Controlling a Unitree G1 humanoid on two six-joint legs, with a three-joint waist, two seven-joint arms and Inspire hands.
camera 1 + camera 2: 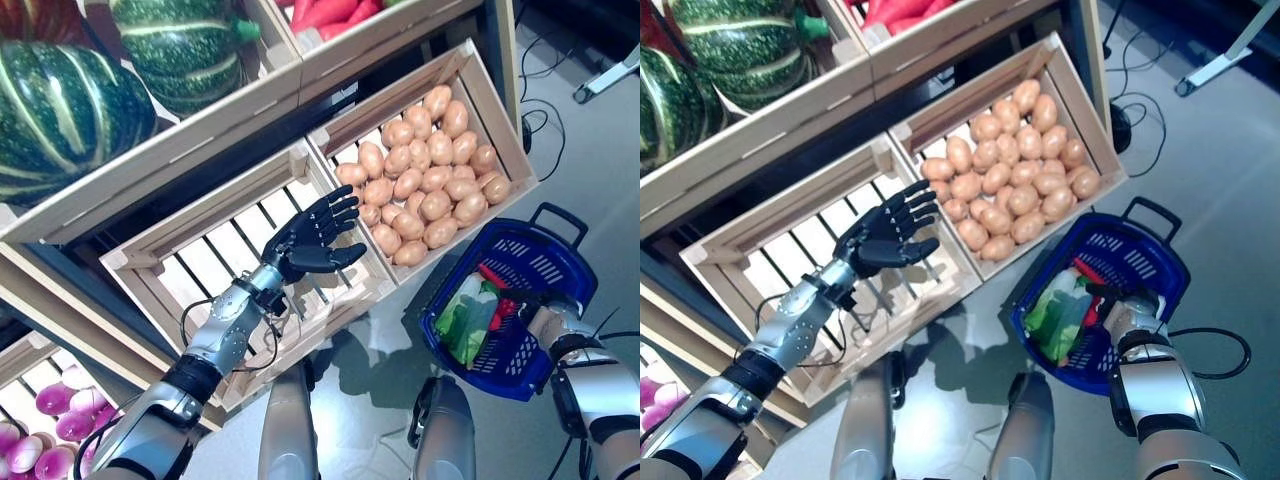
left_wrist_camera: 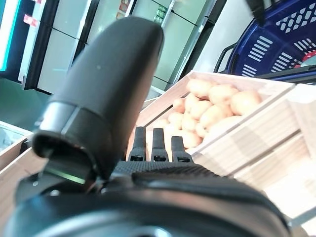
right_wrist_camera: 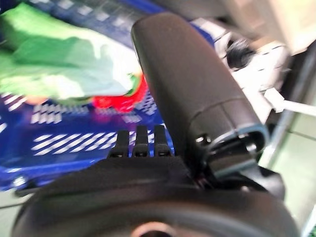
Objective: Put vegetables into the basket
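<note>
My left hand (image 1: pixel 312 240) hangs over the slatted crate (image 1: pixel 190 262), fingers spread and nearly straight, holding nothing; their tips reach toward the potatoes (image 1: pixel 425 180) piled in the next crate (image 1: pixel 478 90), just past my fingertips but not touching them. Beyond that hand, on the shelf above, lie striped green squashes (image 1: pixel 60 115). My right hand (image 1: pixel 1132 313) is over the inside of the blue basket (image 1: pixel 545 270), low on my right side, its fingers spread. Inside the basket, just beside that hand, lie green leafy vegetables (image 1: pixel 468 320) and something red (image 1: pixel 503 305).
</note>
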